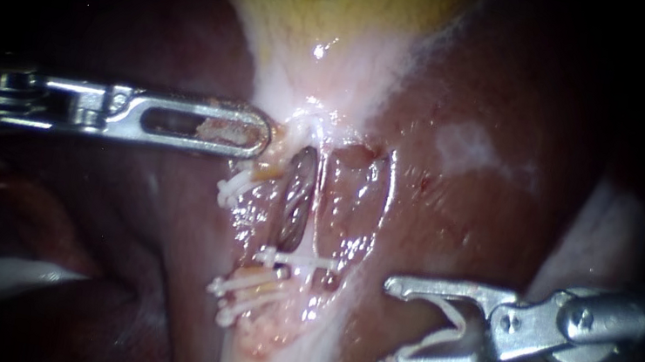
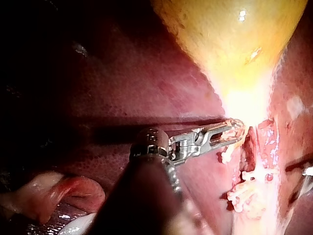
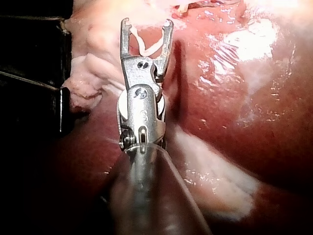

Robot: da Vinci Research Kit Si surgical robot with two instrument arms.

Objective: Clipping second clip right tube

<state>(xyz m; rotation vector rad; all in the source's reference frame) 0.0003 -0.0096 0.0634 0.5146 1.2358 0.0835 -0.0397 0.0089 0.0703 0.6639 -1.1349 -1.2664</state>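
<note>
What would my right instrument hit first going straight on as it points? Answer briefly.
The silver right instrument, carrying a white clip, would probably first meet the pale wet tissue strip below the clipped right tube; depth is unclear.

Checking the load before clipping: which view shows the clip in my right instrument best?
Right wrist view: the clip spans the right instrument tip, unobstructed. The endoscope view shows it side-on; in the left wrist view it cannot be made out.

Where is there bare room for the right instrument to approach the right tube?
Bare liver lies between the right tube and the right instrument, whose jaws hold a clip. Crowded: placed clips below, left instrument gripping tissue above.
</note>
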